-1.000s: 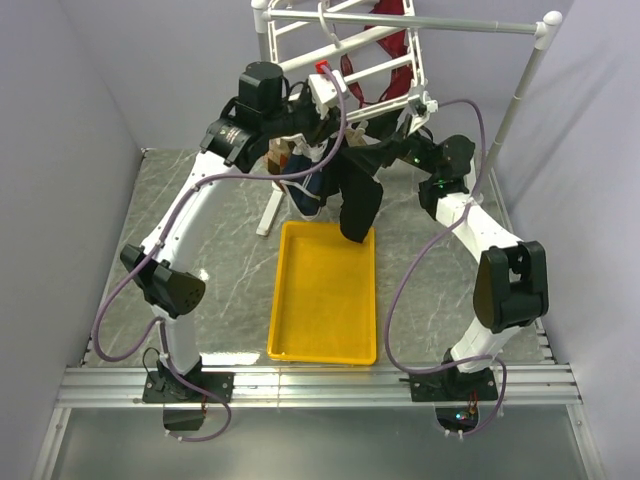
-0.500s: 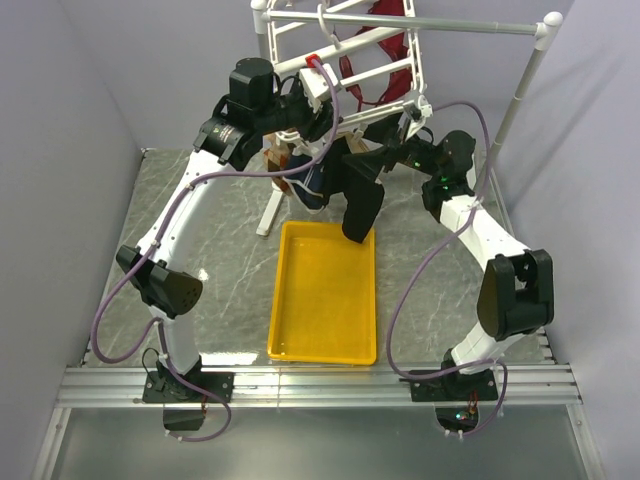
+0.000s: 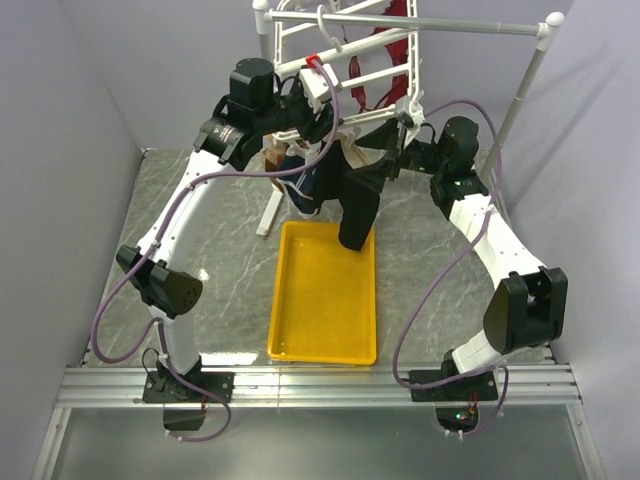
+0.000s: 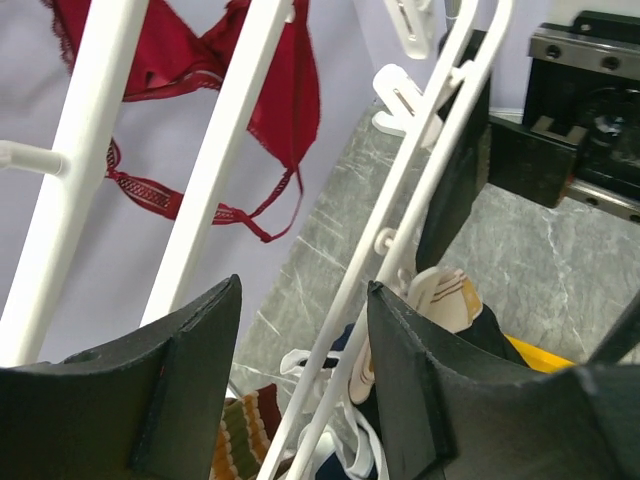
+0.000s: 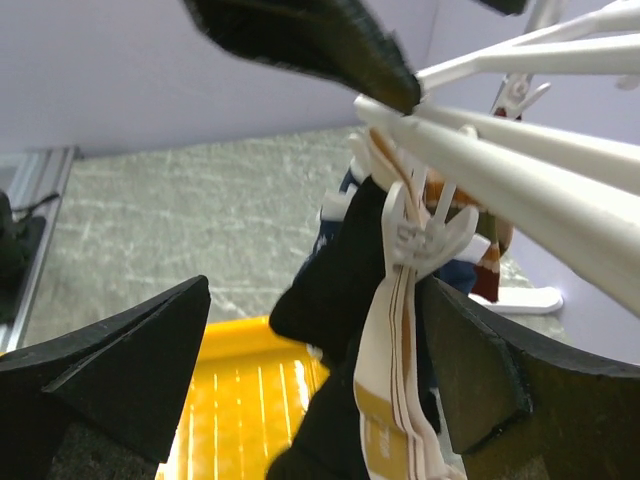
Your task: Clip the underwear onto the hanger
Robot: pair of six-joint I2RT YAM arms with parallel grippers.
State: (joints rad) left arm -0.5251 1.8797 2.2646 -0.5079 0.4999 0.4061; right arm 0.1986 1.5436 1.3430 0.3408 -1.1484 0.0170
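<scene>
The black underwear [image 3: 356,205] hangs down over the yellow tray. Its beige waistband [image 5: 388,395] is pinched in a small white clip [image 5: 425,232] under the hanger [image 3: 340,52]. In the right wrist view the black cloth [image 5: 345,275] sits between my fingers. My right gripper [image 5: 315,290] is open wide around the cloth and clip, at the rack's lower right edge [image 3: 388,165]. My left gripper [image 4: 305,290] is open, its fingers on either side of the hanger's white bars [image 4: 225,140], at the rack's lower left [image 3: 322,108]. The waistband also shows in the left wrist view [image 4: 440,295].
A red garment [image 3: 385,40] hangs on the rack's far side [image 4: 285,90]. A navy pair with white trim [image 3: 305,190] and a striped cloth [image 4: 245,440] hang beside the underwear. The yellow tray [image 3: 325,310] lies below. The white pole stand [image 3: 520,90] rises at the right.
My right gripper has dipped slightly. My left gripper rose slightly to the bars. The underwear hangs a little more to the left.
</scene>
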